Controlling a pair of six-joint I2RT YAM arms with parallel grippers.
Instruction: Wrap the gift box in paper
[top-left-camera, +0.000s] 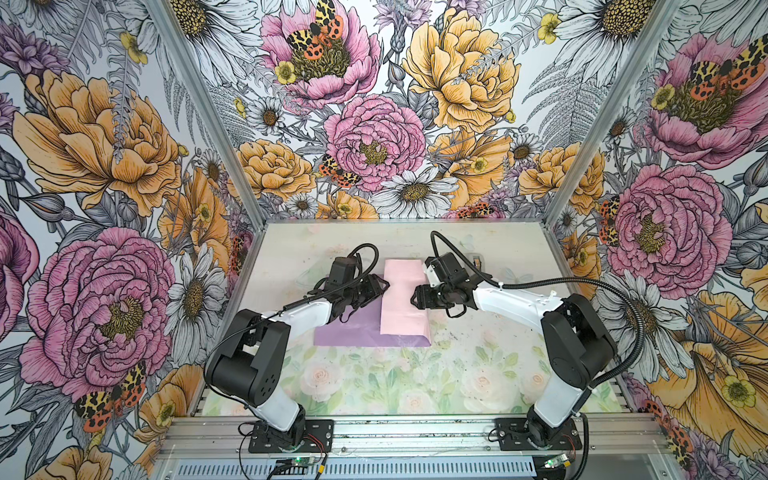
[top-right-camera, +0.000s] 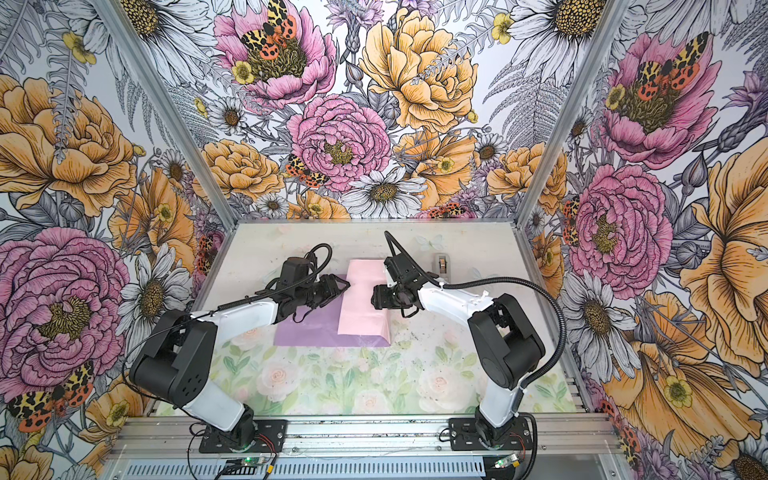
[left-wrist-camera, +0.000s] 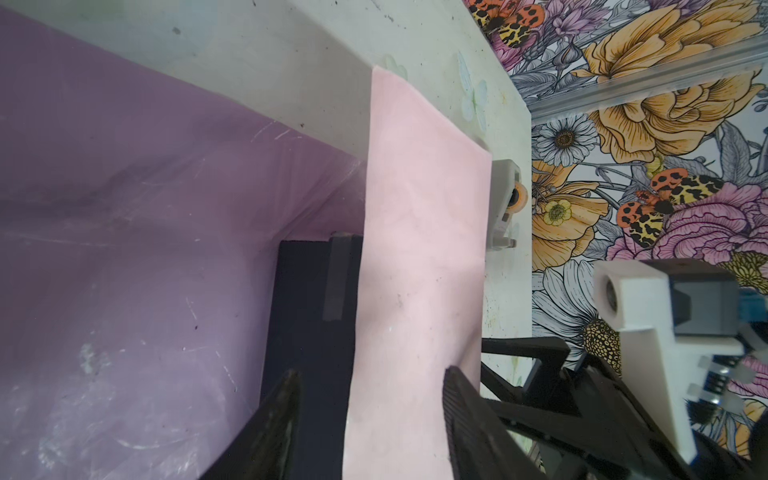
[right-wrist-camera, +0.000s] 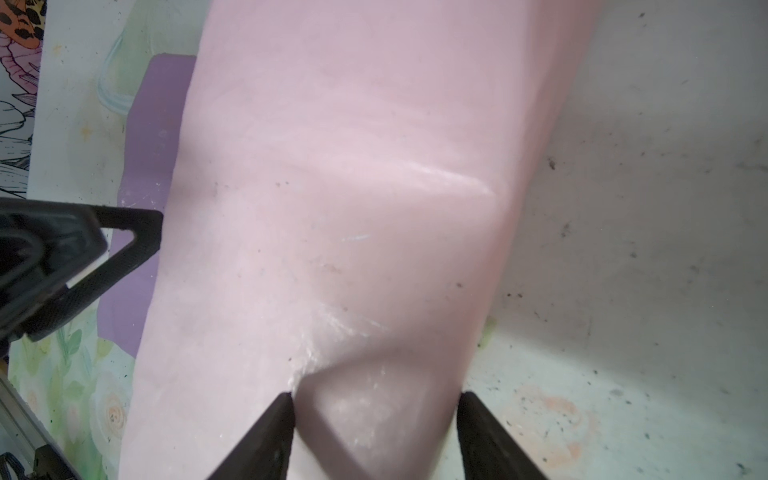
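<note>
Fingers of the left gripper stand apart with nothing clamped between them. One sits beside the bare navy strip of the gift box, the other over the pink flap. The paper lies in the middle of the worktop, lilac face up on the left. Its pink underside is folded over the box from the right, so in both top views the box is hidden. The right gripper meets the flap's right side. Its fingers are spread wide on either side of a hump in the pink sheet, tips touching it; I cannot tell whether they clamp it. A grey tape dispenser stands further right and far, apart from the paper.
</note>
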